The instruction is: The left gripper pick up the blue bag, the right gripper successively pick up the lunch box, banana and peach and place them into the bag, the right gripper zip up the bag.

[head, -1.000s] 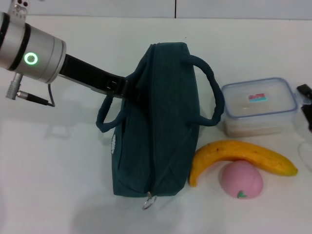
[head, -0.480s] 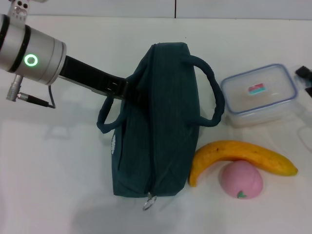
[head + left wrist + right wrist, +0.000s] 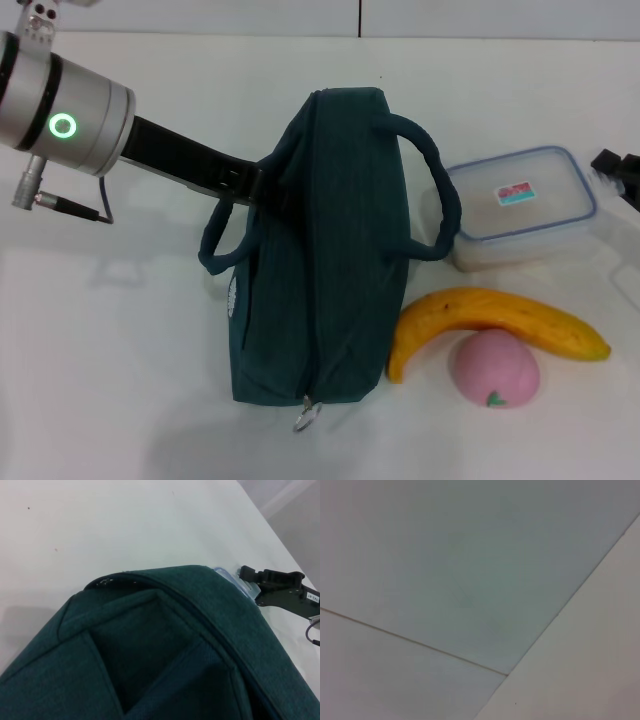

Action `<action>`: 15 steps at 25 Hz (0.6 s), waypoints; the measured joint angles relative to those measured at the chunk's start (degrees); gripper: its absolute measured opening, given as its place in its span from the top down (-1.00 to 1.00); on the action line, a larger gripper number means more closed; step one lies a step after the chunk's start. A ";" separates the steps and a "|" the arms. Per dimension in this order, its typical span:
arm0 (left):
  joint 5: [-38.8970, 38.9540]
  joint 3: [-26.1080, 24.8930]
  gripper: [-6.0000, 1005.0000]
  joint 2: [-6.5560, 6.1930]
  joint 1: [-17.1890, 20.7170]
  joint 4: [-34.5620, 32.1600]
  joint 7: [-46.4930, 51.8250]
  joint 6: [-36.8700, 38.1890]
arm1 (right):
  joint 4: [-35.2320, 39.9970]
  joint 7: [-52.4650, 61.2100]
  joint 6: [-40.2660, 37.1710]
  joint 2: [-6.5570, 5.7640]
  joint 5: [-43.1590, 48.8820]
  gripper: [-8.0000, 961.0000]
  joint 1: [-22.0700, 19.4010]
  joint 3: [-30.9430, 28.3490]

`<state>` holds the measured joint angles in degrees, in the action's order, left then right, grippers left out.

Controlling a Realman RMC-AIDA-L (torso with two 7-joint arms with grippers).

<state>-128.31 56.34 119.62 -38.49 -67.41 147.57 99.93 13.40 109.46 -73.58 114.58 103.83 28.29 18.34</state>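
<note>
Table edge: the far edge of the white table (image 3: 120, 330) runs along the top of the head view, against a pale wall with one dark vertical seam.
Open room: the near-left part of the table is bare; no bare strip lies between the bag and the banana.
Blue bag: the blue bag (image 3: 320, 250) stands mid-table, dark teal, its long axis running away from the robot, with the zipper pull (image 3: 307, 413) at its near end. The left wrist view shows its top open onto a dark inside (image 3: 165, 670).
Handles: one handle (image 3: 432, 190) loops out toward the lunch box and overlaps its near corner; the other (image 3: 222, 240) loops out on the robot's left.
Left gripper: the left gripper (image 3: 262, 182) reaches in from the far left and meets the bag's left upper edge; its fingers are hidden by fabric, so grip and opening cannot be told.
Right gripper: the right gripper (image 3: 620, 175) sits at the right edge, at the lunch box's far-right corner, pinching its rim (image 3: 239, 584), as the left wrist view shows.
Lunch box: the lunch box (image 3: 515, 208) is clear with a blue-rimmed lid and appears tilted.
Label: a small red and blue sticker (image 3: 514, 193) is on the lid, and a white tag on the right gripper; neither can be read.
Banana: the banana (image 3: 495, 322) lies just near of the box, one tip beside the bag.
Peach: the pink peach (image 3: 494, 368) touches the banana's near side.
</note>
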 joint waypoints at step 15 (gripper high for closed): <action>0.00 -0.01 0.89 0.00 0.09 0.11 0.00 0.00 | 1.88 -4.32 -1.09 -0.24 -1.54 0.73 -0.89 1.25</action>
<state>-128.31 56.34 119.62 -38.41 -67.30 147.57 99.93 15.29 105.14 -74.67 114.34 102.29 27.40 19.59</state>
